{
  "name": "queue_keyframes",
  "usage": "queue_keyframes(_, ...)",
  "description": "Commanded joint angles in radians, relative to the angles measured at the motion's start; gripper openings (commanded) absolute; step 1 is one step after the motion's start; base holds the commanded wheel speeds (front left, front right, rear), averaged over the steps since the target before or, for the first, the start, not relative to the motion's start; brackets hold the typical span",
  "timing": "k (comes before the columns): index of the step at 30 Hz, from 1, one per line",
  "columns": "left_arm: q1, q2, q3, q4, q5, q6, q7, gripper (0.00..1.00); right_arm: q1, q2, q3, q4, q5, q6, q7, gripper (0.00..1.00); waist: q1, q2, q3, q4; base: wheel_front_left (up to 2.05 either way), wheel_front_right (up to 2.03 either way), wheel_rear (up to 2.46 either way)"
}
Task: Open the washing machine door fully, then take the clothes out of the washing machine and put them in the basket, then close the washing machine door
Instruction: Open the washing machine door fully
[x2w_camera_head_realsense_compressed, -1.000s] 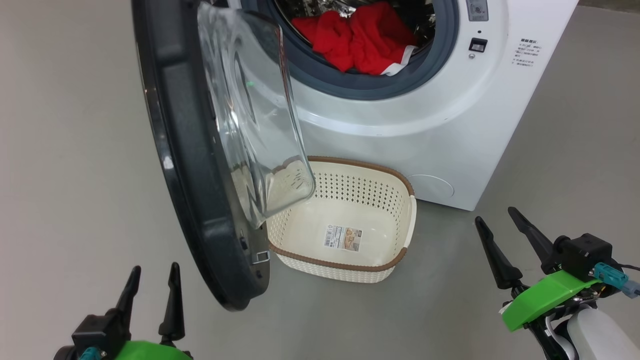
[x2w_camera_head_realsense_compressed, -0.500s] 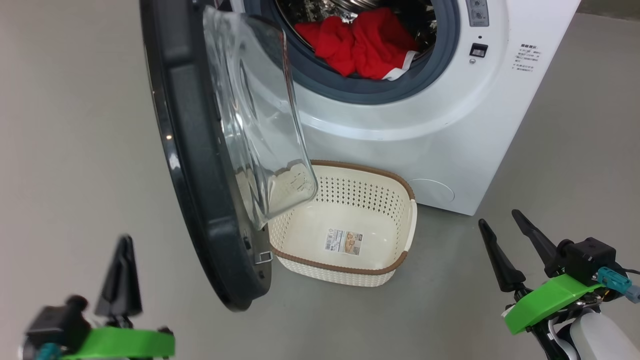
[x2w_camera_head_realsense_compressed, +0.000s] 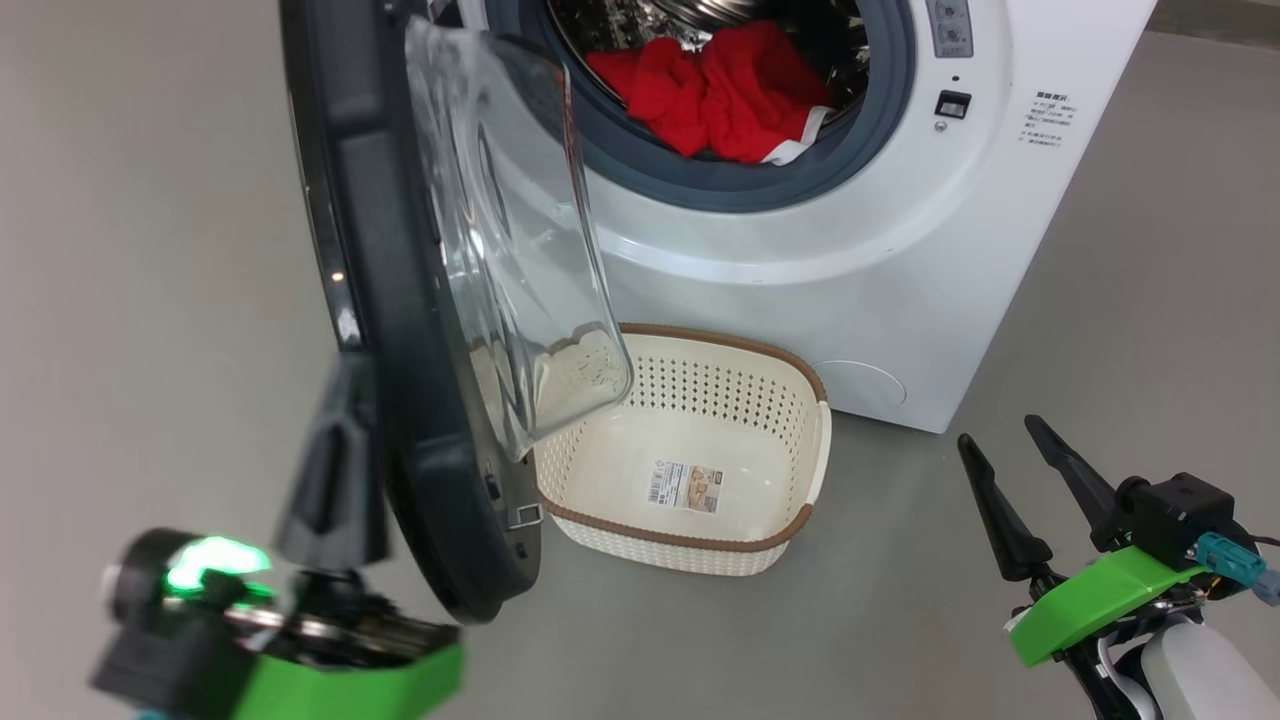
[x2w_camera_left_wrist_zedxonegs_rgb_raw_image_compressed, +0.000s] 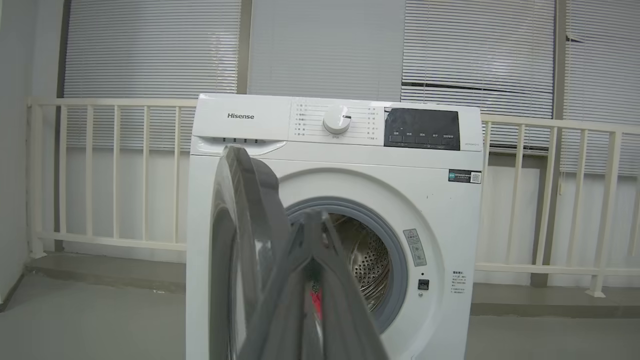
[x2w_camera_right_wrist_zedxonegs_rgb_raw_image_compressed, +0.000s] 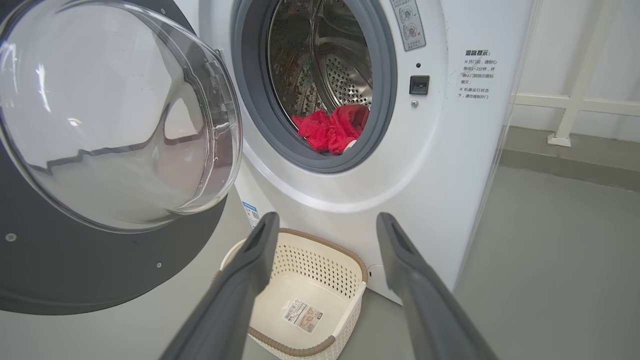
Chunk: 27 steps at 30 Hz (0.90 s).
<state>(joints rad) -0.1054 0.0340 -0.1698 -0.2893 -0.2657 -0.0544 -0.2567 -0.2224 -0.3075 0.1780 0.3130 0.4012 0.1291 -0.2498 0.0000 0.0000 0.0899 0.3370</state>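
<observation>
The clothes (x2w_camera_head_realsense_compressed: 730, 95), where?
— Twelve o'clock, inside the washing machine (x2w_camera_head_realsense_compressed: 900, 250); basket (x2w_camera_head_realsense_compressed: 690, 541) below, at six.
— Claws?
— Left gripper (x2w_camera_head_realsense_compressed: 345, 400) pressed together at seven beside the washing machine door (x2w_camera_head_realsense_compressed: 375, 250); right gripper (x2w_camera_head_realsense_compressed: 1000, 430) spread, at four.

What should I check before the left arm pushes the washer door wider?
1. Swing of the door: not ok, it stands only partway open.
2. Closure of the left fingers: ok, shut together beside the door's outer rim. Contact with the rim: cannot tell.
3. Clearance of the right fingers: ok, open, low and apart from the door.
4. Place of the clothes: ok, lying at the front of the drum.
5. State of the basket: ok, empty, in front of the washer.
</observation>
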Motion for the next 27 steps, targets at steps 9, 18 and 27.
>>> queue_keyframes(9,0.010,0.016,-0.237,0.009,-0.015,-0.006,-0.005,0.00,0.002,-0.013,0.010,-0.030,-0.022,0.002,-0.012,1.00,0.0000,0.0000,0.014,-0.001,0.00,0.00,0.00)
queue_keyframes(18,0.006,0.016,-0.292,0.227,-0.087,0.022,-0.005,0.00,-0.007,-0.017,0.013,-0.027,-0.025,0.002,-0.012,1.00,0.0000,0.0000,0.019,-0.001,0.00,0.00,0.00)
queue_keyframes(27,-0.023,0.016,-0.218,0.341,-0.103,0.040,-0.005,0.00,-0.011,-0.017,0.004,-0.034,-0.033,0.002,-0.012,1.00,0.0000,0.0000,0.025,0.003,0.00,0.00,0.00)
